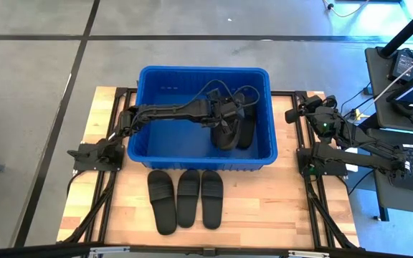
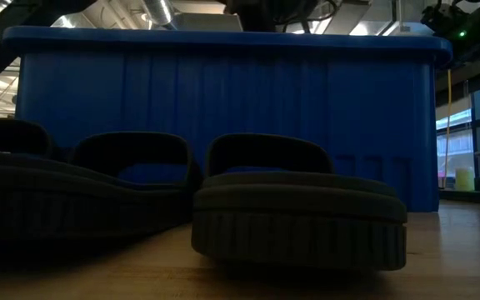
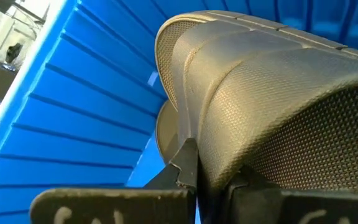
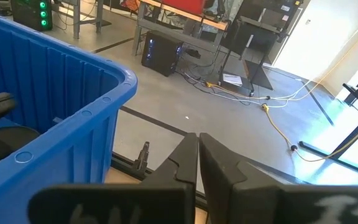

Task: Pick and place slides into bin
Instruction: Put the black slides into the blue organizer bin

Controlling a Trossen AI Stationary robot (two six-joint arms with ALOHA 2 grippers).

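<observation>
Now, going from nine o'clock across to three, we start with our left gripper (image 1: 229,118), reaching over the bin (image 1: 149,147) from its nine o'clock side, with its fingers clamped on a slide (image 3: 272,99). In the left wrist view that slide fills the frame, pinched at its edge, with the ribbed blue wall just beside it. From above, the held slide (image 1: 228,135) hangs over the bin's three o'clock half, next to other slides (image 1: 247,129) already lying there.

At six o'clock of the bin, three slides (image 1: 185,197) wait side by side on the table (image 1: 264,215), toes toward the bin.

At three o'clock, our right gripper (image 4: 197,155) is parked outside the bin, fingers closed on nothing.

We judge the step in hand to be the drop. To do it well, we should lower the slide until it sits close over the ones below, clear of the wall, then open fully and lift straight up so the strap does not snag a finger.
</observation>
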